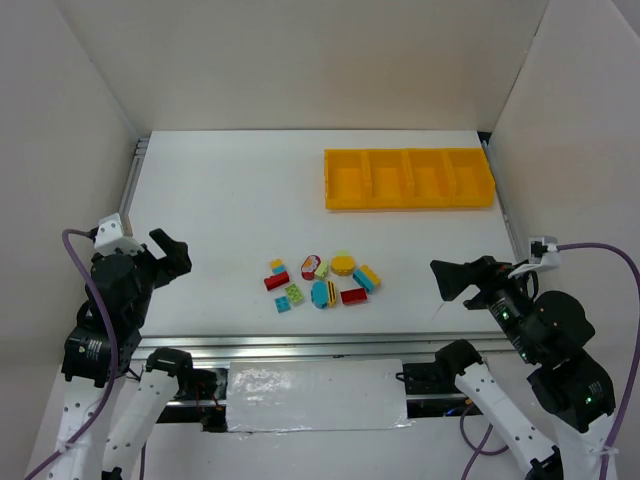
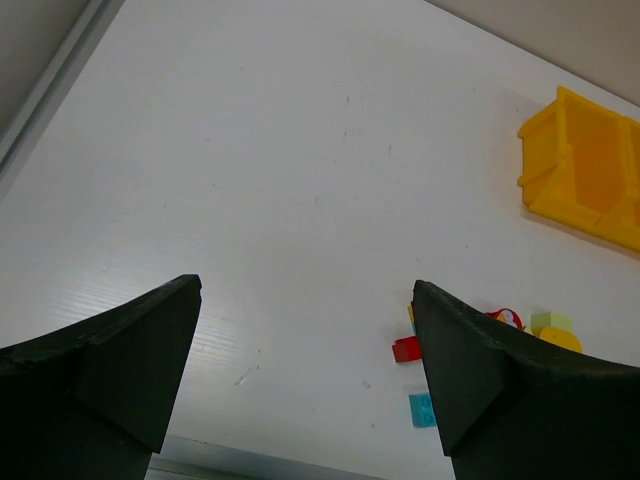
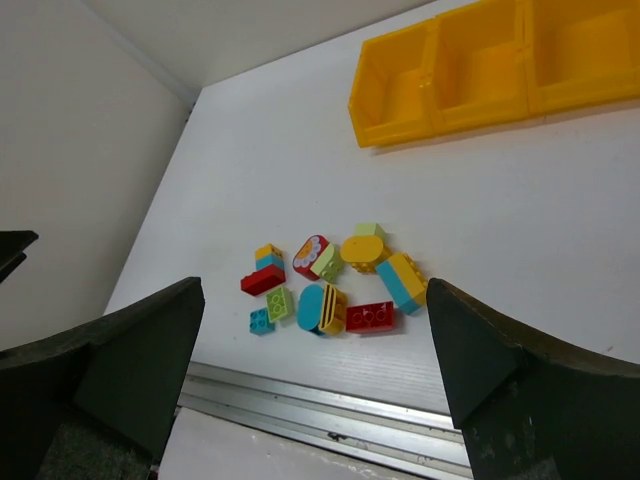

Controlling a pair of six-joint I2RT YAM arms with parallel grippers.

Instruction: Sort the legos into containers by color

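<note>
Peeking past a finger (image 2: 480, 380) in the left wrist view, the legos (image 2: 405, 349) are half hidden, the containers (image 2: 545, 170) cut off at right. Left gripper (image 2: 305, 300) and right gripper (image 3: 312, 290) are spread, empty

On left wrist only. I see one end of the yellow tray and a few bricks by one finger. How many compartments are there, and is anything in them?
Observer: The top view shows the tray has four compartments in a row, and all of them are empty.
Operator: Where's the rest of the legos?
Observer: The legos lie in one loose cluster of about a dozen. It is near the front edge of the table, roughly midway between the arms and well apart from the tray.
Operator: Right arm?
Observer: The right gripper hovers to the right of the cluster with its jaws open, holding nothing.
</note>
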